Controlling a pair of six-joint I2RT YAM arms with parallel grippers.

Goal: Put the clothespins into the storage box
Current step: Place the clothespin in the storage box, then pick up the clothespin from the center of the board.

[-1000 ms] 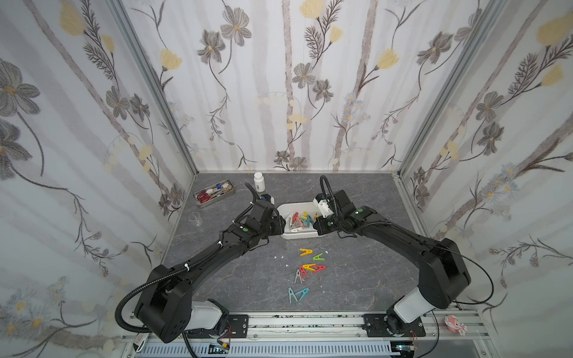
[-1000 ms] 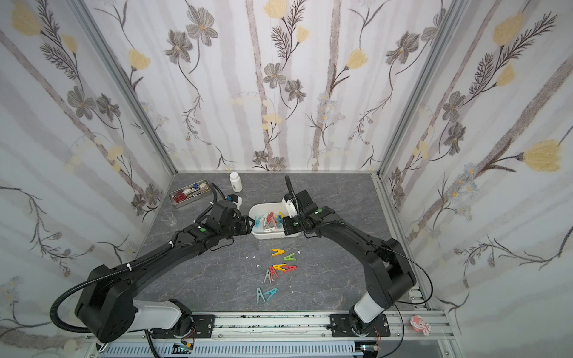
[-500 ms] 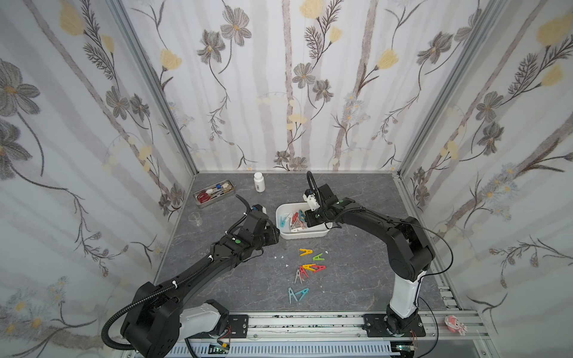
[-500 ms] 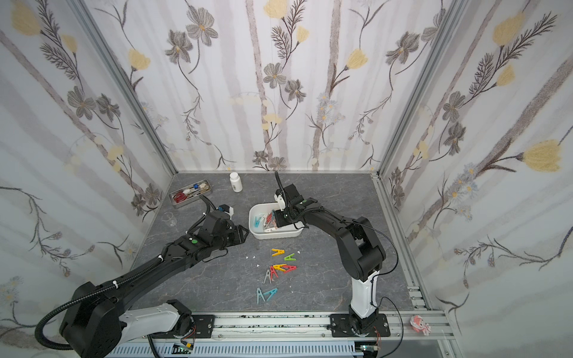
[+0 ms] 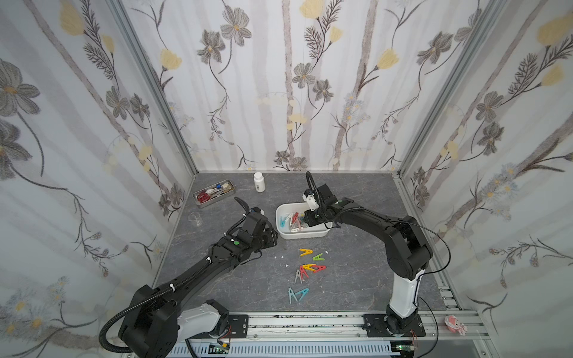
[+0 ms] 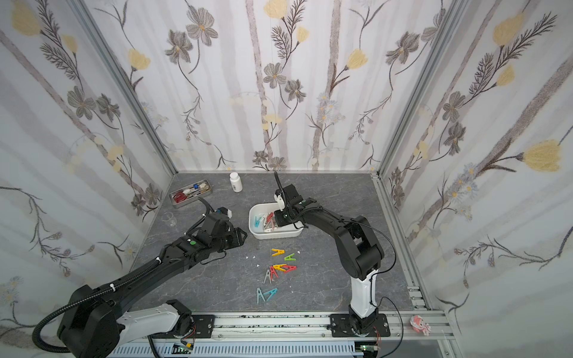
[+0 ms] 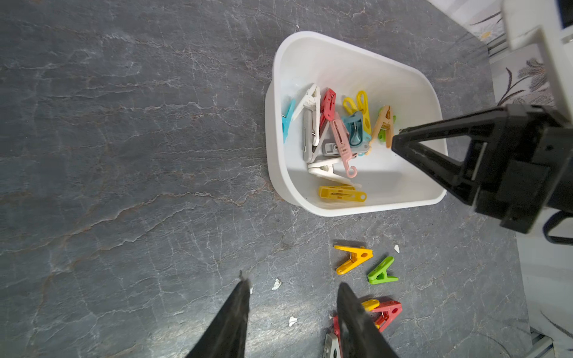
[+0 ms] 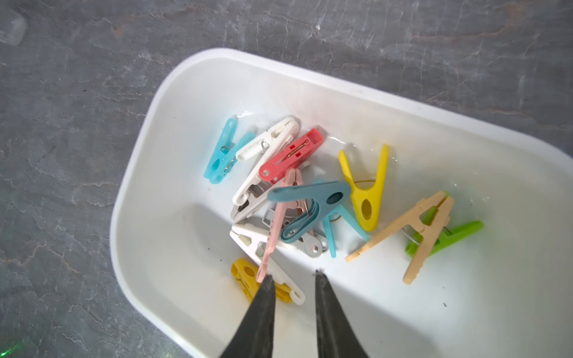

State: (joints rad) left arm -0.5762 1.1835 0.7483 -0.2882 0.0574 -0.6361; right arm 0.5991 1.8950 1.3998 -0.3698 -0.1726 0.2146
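The right tool (image 8: 293, 274), apart and empty, hangs over clothespins (image 8: 307, 198) in the storage box (image 8: 133, 201); the left tool (image 7: 293, 283), also apart, hovers above the tabletop (image 7: 124, 155).

Glossy white plastic storage box (image 8: 201, 86); smooth, coloured plastic clothespins (image 8: 291, 155) with thin metal springs (image 8: 410, 238); matt grey stone-look table (image 7: 124, 155), veined and slightly rough

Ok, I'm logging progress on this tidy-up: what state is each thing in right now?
storage box: upright, partly filled.
boxed clothespins: piled loosely inside the box.
loose clothespins: about eight lying on the table, outside the box.
right gripper: open, empty, over the box.
left gripper: open, empty, over the table near the box.
bottle: upright, capped.
metal tray: holding tools.
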